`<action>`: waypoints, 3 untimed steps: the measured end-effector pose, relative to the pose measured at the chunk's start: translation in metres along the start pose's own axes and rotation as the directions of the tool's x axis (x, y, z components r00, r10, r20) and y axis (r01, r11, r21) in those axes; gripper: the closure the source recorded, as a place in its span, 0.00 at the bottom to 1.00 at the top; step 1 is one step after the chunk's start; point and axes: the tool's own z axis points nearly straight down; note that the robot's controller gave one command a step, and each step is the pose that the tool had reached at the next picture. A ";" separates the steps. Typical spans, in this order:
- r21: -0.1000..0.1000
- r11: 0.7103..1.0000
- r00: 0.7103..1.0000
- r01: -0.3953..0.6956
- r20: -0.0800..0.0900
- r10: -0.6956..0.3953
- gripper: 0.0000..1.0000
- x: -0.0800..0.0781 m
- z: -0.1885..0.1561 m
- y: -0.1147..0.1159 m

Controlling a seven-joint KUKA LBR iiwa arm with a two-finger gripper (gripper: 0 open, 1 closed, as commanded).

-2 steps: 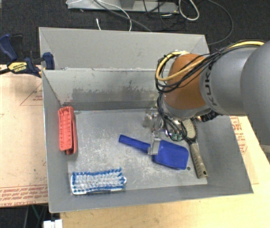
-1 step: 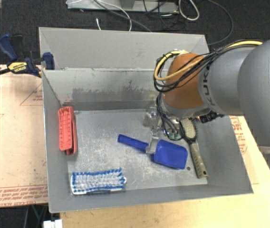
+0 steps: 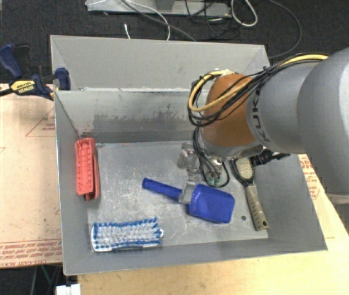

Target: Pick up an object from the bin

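A blue plastic scoop [image 3: 212,204] lies on the floor of the grey metal bin [image 3: 131,110], a little right of the frame's centre. Its deep, rounded bowl points to the lower right. Its short, straight handle runs up and to the left and ends in a blunt tip. It is one solid colour of royal blue.

The claw [image 3: 190,191] hangs straight down over the place where the handle joins the bowl, and its metal tip sits right at the scoop's surface. From this angle I cannot tell whether the claw is released or clenched. Above it are the wrist's orange cover [image 3: 223,117], looped yellow and black cables, and the thick grey arm [image 3: 322,103], which fills the upper right of the frame.

Just right of the scoop lies a tan-handled brush [image 3: 256,208], its dark-rimmed oval head tucked partly under the wrist. A coral-red ridged brush [image 3: 86,168] lies along the left wall. A scrub brush [image 3: 127,234] with blue and white bristles lies at the lower left, well apart from the scoop.
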 end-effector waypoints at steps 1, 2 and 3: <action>0.000 0.999 0.999 -0.049 0.008 0.049 0.00 0.004 0.000 -0.002; -0.003 0.989 0.989 -0.150 0.002 0.150 1.00 0.016 -0.001 0.021; -0.003 0.989 0.989 -0.150 0.002 0.150 1.00 0.016 -0.001 0.021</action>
